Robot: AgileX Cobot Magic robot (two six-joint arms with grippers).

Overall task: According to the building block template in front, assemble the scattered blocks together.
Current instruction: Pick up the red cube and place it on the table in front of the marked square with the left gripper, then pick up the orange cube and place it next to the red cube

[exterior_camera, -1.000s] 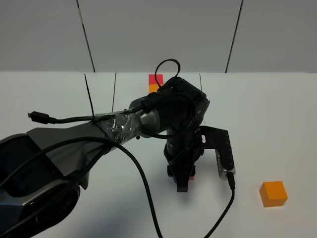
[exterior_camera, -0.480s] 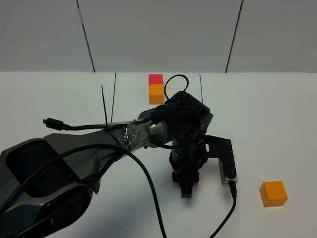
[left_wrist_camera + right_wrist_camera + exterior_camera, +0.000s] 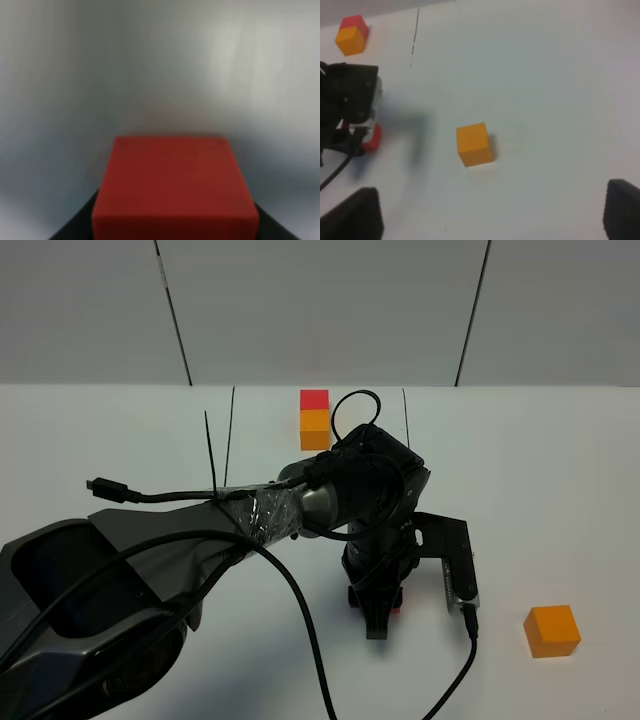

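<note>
1. High view: the left arm (image 3: 150,540) reaches from the lower left of the frame to the middle of the white worktop (image 3: 560,490). Its left hand (image 3: 378,618) points down, pressed onto a red cube (image 3: 397,609), of which only a sliver shows beside the dark fingers, just below centre. An orange cube (image 3: 552,630) sits alone in the lower right, well apart from the red one. The template (image 3: 314,420), a small red cube joined to an orange one, lies at upper centre near the back edge of the worktop.
2. Left wrist view: the red cube fills the near part of the picture, pinched between the two dark fingers (image 3: 75,230) at its sides, with blurred white worktop beyond.
3. Right wrist view: the right hand (image 3: 487,215) is spread wide, with nothing between its fingers. The orange cube lies ahead of it on bare worktop. The left hand with the red cube is off to one side, and the template is far beyond that.
</note>
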